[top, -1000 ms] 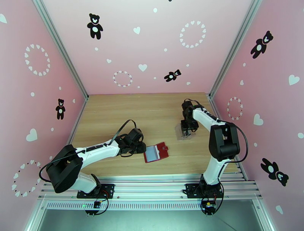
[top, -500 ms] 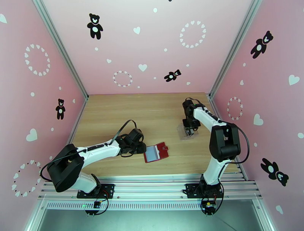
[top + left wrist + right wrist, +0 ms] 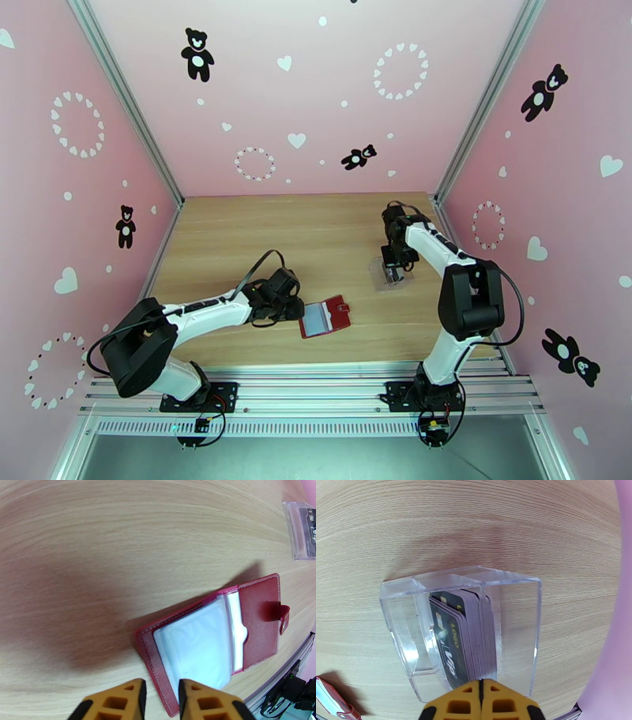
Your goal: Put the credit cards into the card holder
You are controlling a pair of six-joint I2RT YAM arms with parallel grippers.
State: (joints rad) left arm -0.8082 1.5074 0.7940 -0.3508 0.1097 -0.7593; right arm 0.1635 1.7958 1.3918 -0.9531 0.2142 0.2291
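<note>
open table point(image 3: 316, 229) stretches between card holder point(image 3: 325, 316) and clear box point(image 3: 389, 272).

Card holder point(image 3: 325, 316): you have dark-red book-style wallet, lying open and flat on table point(image 3: 237, 237), inside facing up, near centre, close to near edge, turned slightly askew. Greyish clear pockets cover its left part; right flap shows plain red lining, pale stitching round rim, snap tab sticking out at right edge.

Credit cards point(image 3: 468, 638): look right and farther back. Stack stands on edge, packed tight inside clear box point(image 3: 513, 598). Front card dark with yellow print; card edges pale grey-lilac. You can see cards lie well apart from card holder.
</note>
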